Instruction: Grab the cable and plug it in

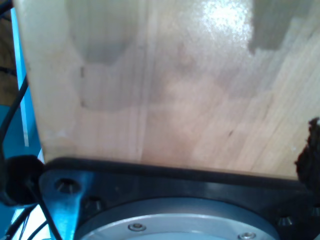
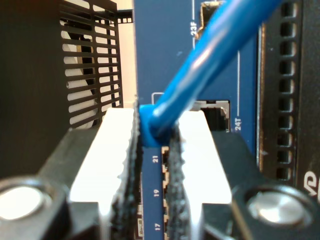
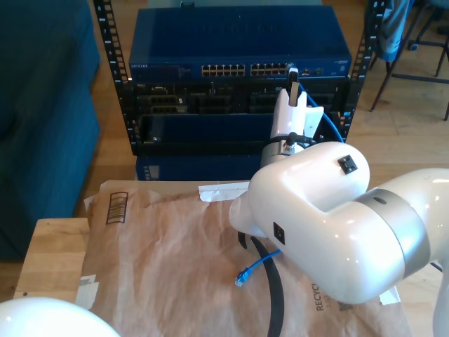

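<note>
Cable (image 2: 200, 75): blue booted end clamped between the pads of your second claw (image 2: 155, 150), right at the blue switch (image 3: 238, 53) face near port 21. Its long axis runs back from the port row; the free plug (image 3: 240, 279) lies on brown paper (image 3: 168, 239). First claw's state: open; its camera faces the wooden worktop (image 1: 175, 90).

Showing soft, even daylight in the exterior view, with gentle sheen on the white arm shell (image 3: 330, 210) and mild shadow beneath it on the brown paper (image 3: 175, 260). Blurring heavily in the first wrist view, with a bright glare patch on the wooden surface (image 1: 225, 20) and grey shadows across it. Losing focus close in front of my second gripper (image 2: 156, 135), softening the cable (image 2: 200, 75); rendering the blue panel (image 2: 165, 50) behind sharper.
</note>
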### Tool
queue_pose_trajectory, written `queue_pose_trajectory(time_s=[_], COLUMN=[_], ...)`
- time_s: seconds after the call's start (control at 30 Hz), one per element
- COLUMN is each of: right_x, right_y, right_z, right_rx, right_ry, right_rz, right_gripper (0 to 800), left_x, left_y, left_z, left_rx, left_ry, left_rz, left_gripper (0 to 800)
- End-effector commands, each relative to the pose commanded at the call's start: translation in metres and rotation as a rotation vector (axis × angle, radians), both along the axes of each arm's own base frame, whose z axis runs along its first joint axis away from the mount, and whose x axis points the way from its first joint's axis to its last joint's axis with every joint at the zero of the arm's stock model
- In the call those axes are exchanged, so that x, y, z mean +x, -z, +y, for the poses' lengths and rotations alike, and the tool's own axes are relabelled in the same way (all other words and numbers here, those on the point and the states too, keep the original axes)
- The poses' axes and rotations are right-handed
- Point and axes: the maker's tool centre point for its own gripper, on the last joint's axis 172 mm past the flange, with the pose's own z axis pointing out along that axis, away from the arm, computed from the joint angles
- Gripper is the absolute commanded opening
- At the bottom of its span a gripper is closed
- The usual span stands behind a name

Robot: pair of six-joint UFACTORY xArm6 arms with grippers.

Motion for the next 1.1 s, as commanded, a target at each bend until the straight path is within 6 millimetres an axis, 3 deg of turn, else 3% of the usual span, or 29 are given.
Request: queue_pose_trajectory(time_s=[1.1], right_x=[0.009], right_y=[0.0036], right_z=[0.0055], right_rx=[0.014], right_ry=[-0.012], right_rz=[0.009], right_gripper=[0], left_x=[0.0], left_y=[0.0], left_z=[0.0], left_rx=[0.0], left_ry=[0.0], left_rz=[0.0], left_gripper=[800])
